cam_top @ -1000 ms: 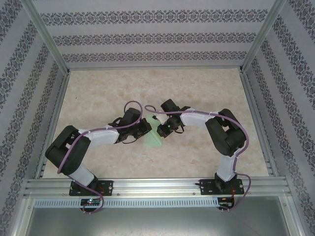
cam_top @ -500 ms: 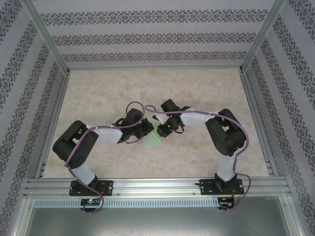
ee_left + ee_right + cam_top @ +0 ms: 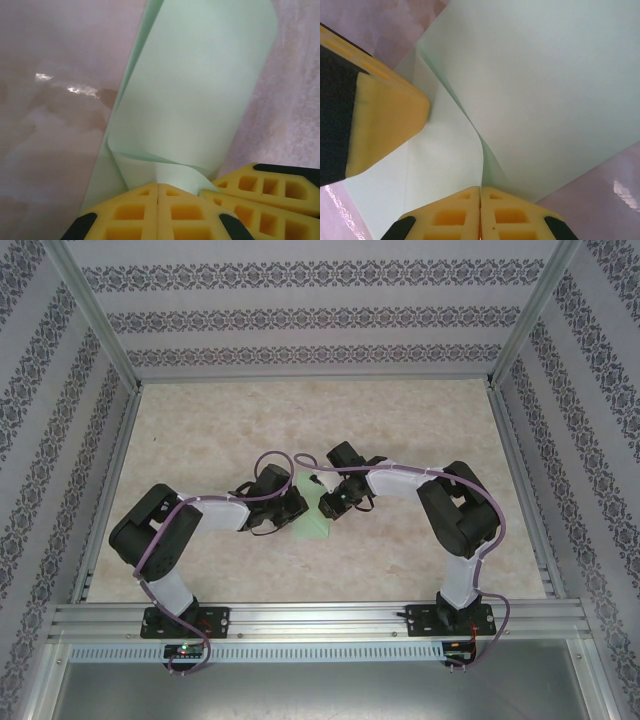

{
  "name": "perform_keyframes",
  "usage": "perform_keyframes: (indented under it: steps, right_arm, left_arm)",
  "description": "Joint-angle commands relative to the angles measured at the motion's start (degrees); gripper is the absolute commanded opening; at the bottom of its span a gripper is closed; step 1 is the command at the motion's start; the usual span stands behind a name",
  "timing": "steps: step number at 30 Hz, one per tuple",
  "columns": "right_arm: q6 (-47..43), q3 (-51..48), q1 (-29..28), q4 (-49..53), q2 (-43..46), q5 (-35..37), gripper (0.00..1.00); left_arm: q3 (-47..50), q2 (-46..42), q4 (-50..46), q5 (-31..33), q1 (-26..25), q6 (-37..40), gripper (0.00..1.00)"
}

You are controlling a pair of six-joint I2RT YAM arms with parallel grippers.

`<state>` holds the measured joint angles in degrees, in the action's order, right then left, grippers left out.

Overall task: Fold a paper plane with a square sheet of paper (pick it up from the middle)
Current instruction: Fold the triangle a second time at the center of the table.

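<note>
Holding item: pale green sheet of paper (image 3: pixel 314 522), part-folded, pinched from two sides.

Top view: the sheet sits just beyond the middle of the near rail (image 3: pixel 320 612), on or barely above the table (image 3: pixel 420 420) (which of the two is unclear). The left gripper (image 3: pixel 292 508) and right gripper (image 3: pixel 329 502) meet over it, about equally far from that rail. The sheet's long axis runs roughly straight away from the rail, broader visible end toward it, and the far end shows between the wrists.

Left wrist view: the yellow fingers (image 3: pixel 135 212) are pressed together with a curled flap caught in their seam, probably to lift one layer for creasing.

Right wrist view: the fingers (image 3: pixel 510 217) are likewise clamped on a raised ridge of paper, judged to anchor the fold line.
</note>
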<state>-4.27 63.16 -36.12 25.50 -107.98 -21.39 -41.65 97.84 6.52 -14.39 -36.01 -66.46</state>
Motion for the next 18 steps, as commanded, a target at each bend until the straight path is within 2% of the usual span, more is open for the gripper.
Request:
perform_keyframes:
  steps: [1, 9, 14, 16, 18]
  right_arm:
    - [1.0, -0.2, -0.1, -0.6, -2.0, -0.4, 0.09]
    - [2.6, 0.0, 0.0, -0.7, -0.9, 0.3, 0.15]
    - [7.5, 1.7, 0.6, -0.2, 1.7, -2.8, 0.26]
    - [9.4, 1.5, 0.7, -1.2, 3.7, -3.1, 0.32]
    - [10.7, 1.1, 0.9, -1.5, 5.6, -2.4, 0.35]
  left_arm:
    - [0.6, 0.2, -3.4, 2.5, 0.5, 1.9, 0.06]
    - [3.0, -0.2, -3.3, 3.7, 0.4, 2.5, 0.04]
    - [1.7, 0.5, -5.0, 3.7, 0.2, 4.2, 0.04]
    - [1.6, 0.5, -5.5, 3.8, 0.2, 4.6, 0.03]
    - [1.6, 0.4, -6.2, 4.0, 0.2, 5.1, 0.03]
